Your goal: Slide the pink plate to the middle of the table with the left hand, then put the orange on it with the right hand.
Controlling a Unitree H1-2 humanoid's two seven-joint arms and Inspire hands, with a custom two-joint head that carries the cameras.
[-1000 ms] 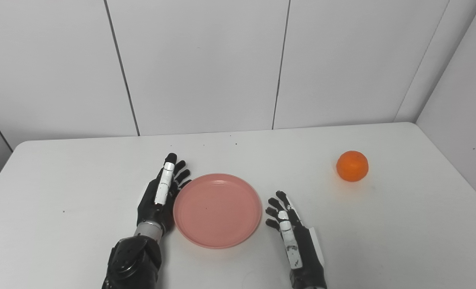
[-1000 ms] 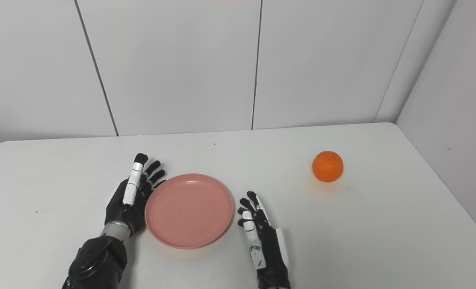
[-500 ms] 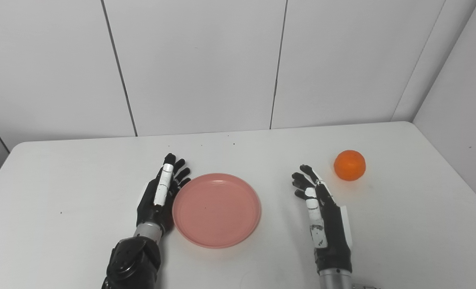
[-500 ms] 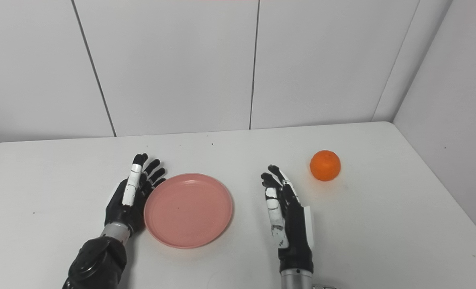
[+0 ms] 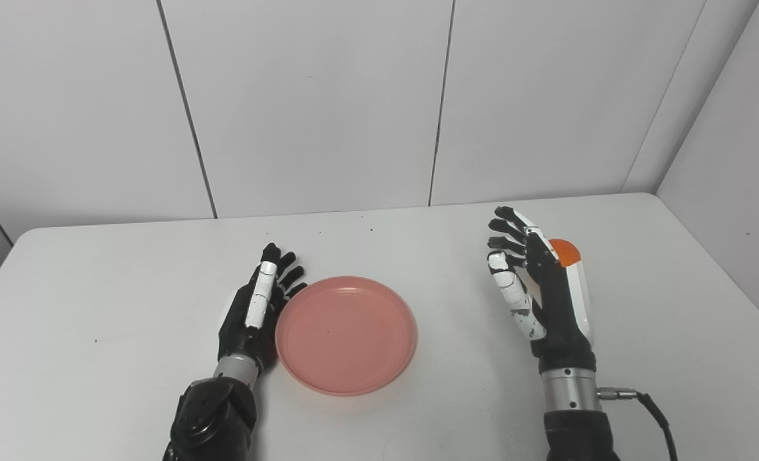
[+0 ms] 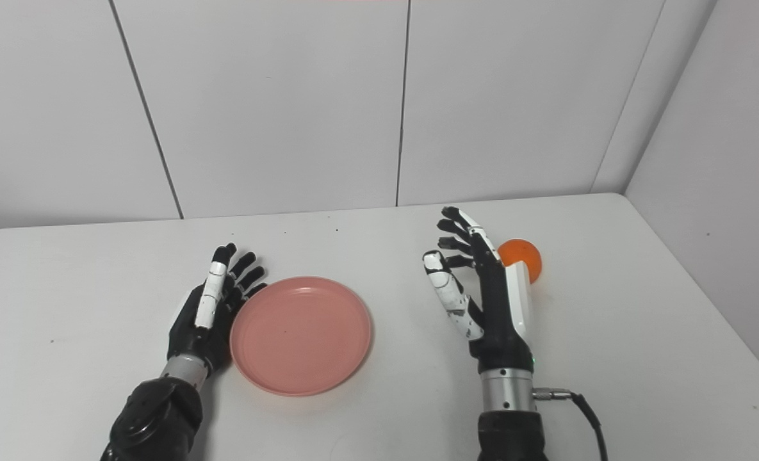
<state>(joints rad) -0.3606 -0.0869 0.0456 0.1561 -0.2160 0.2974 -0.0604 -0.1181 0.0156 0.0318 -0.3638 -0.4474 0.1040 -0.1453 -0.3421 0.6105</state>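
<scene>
Right hand [image 6: 491,301] raised beside the orange [image 6: 525,256]

Its fingers [image 6: 456,234] are being held wide, empty; the pink plate [image 6: 300,334] is being touched by the spread left hand [image 6: 209,314].

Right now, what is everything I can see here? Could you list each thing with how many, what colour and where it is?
plate: one, pink, flat on the table near its middle, nothing on it.
orange: one, orange, on the table toward the right, partly hidden behind the right hand.
table: one, white, filling the lower part of both views.
wall panels: white, behind the table and along its right side.
cable: one, black, running from the right wrist.
left hand: one, black and white, open, at the plate's left rim.
right hand: one, black and white, open, raised upright beside the orange.
</scene>
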